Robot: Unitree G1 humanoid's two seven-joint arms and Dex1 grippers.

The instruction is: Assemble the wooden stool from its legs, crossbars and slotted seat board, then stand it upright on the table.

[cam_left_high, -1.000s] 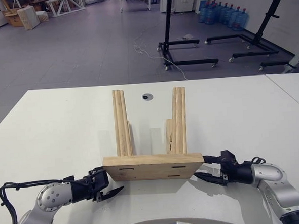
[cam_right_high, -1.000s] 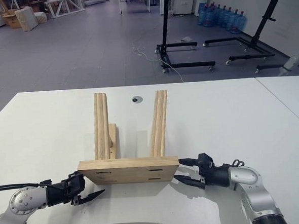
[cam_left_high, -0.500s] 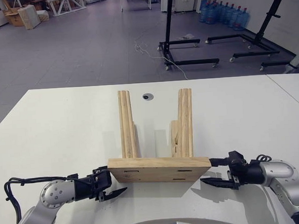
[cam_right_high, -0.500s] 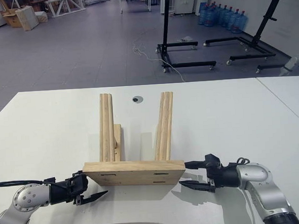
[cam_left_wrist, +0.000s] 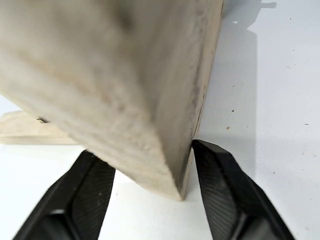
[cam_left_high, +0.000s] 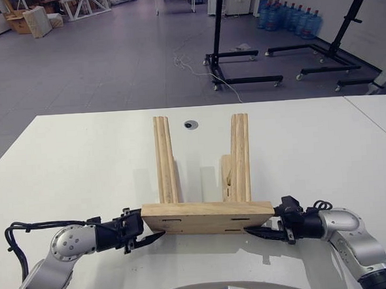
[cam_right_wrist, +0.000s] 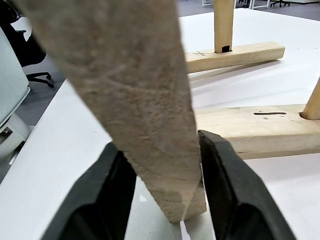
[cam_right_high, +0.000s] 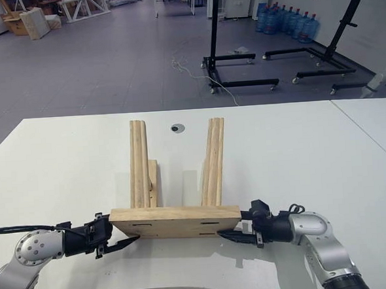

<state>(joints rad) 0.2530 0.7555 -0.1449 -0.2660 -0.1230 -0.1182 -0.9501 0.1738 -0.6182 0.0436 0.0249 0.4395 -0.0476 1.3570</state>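
1. Shows one wooden stool [cam_left_high: 205, 183], assembled, lying on its side on one white table [cam_left_high: 70, 165].
2. Shows one seat board [cam_left_high: 207, 217] standing on its long edge at the near end, with the flat face turned toward the robot.
3. Counts four legs in two stacked pairs, the left pair [cam_left_high: 164, 159] and the right pair [cam_left_high: 241, 154], running away from the board across the table.
4. Counts two crossbar pieces partly visible inside the pairs, one [cam_left_high: 176, 178] by the left pair and one [cam_left_high: 227, 176] by the right.
5. Puts the left gripper [cam_left_high: 146, 231] at the board's left end, clamped on it, with both black fingers [cam_left_wrist: 227, 195] pressed to opposite faces.
6. Puts the right gripper [cam_left_high: 266, 222] at the board's right end, also clamped, with fingers [cam_right_wrist: 235, 195] tight on both faces.
7. Notes one small round dark fitting [cam_left_high: 190, 125] in the table beyond the legs.
8. Notes two black wheeled stands [cam_left_high: 240, 56] and a cluster of blue water jugs [cam_left_high: 290, 17] on the floor behind; cannot tell the jug count.
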